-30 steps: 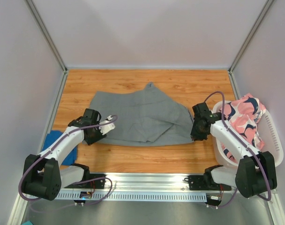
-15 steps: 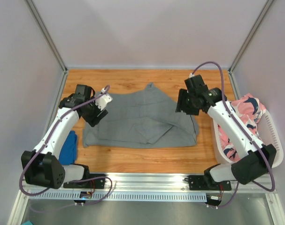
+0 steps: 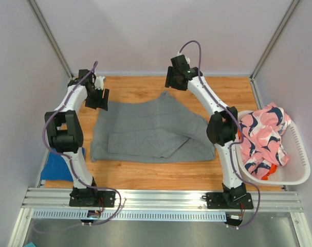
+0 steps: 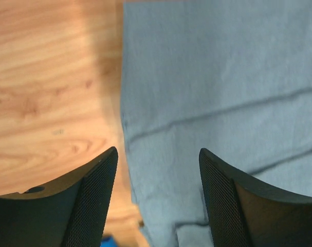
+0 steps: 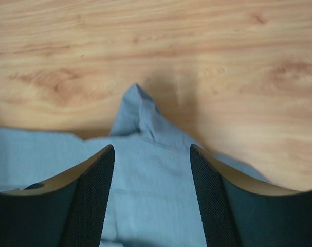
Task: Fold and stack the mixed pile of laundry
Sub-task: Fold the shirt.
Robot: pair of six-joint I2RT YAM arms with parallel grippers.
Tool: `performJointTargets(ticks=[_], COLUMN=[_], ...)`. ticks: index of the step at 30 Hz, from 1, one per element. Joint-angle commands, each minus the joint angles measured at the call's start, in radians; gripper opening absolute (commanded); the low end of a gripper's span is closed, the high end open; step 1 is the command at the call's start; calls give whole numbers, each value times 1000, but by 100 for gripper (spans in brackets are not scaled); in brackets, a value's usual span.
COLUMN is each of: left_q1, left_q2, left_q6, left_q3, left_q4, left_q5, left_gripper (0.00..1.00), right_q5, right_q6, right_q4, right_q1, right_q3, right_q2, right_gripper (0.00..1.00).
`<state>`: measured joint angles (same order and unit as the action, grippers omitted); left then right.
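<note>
Four pieces of laundry show. One grey garment (image 3: 150,131) lies spread flat across the middle of the wooden table (image 3: 222,90), with a small peak of cloth pointing to the far side and a few folds near its right edge. One blue garment (image 3: 59,165) lies at the near left, partly off the wood, just beside the grey one's near left corner. One pink patterned garment (image 3: 264,138) is heaped in the single white basket (image 3: 295,172) at the right, and a small bit of orange cloth (image 3: 266,176) peeks out under its near edge.

Two arms reach to the far side. The left gripper (image 3: 97,98) hangs above the grey garment's far left corner, its two fingers spread apart with nothing between them. The right gripper (image 3: 173,81) hangs above the far peak of the grey garment, its two fingers likewise spread and grasping nothing.
</note>
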<state>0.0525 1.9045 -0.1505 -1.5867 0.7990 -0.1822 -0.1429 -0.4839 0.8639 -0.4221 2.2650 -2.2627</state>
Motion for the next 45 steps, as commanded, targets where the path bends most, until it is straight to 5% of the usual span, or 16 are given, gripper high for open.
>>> performJointTargets(ticks=[1, 7, 14, 17, 21, 23, 24, 33, 45], left_q1=[0, 1, -2, -2, -2, 0, -2, -2, 1], left_q2=[112, 294, 404, 407, 403, 387, 377, 85, -183], left_q6=[100, 114, 135, 144, 138, 135, 134, 40, -29], left_q3=[-133, -315, -397, -371, -349, -343, -340, -109, 335], left_q4=[-23, -18, 23, 32, 26, 16, -3, -144, -126], left_q5=[-20, -22, -111, -131, -155, -151, -148, -103, -108], left_gripper=[73, 73, 67, 57, 33, 2, 0, 0, 0], right_q5=[-54, 11, -29, -23, -43, -50, -61, -168, -281], right_q6=[18, -27, -48, -47, -35, -30, -30, -28, -172], right_q4=[-52, -235, -221, -227, -255, -256, -253, -344, -442], right_q1=[3, 9, 11, 11, 11, 11, 13, 2, -210], right_q3=[195, 186, 185, 151, 97, 94, 88, -184, -959], right_q2=[-158, -270, -311, -278, -213, -179, -166, 155, 598], right_gripper=[63, 63, 18, 0, 0, 0, 0, 0, 0])
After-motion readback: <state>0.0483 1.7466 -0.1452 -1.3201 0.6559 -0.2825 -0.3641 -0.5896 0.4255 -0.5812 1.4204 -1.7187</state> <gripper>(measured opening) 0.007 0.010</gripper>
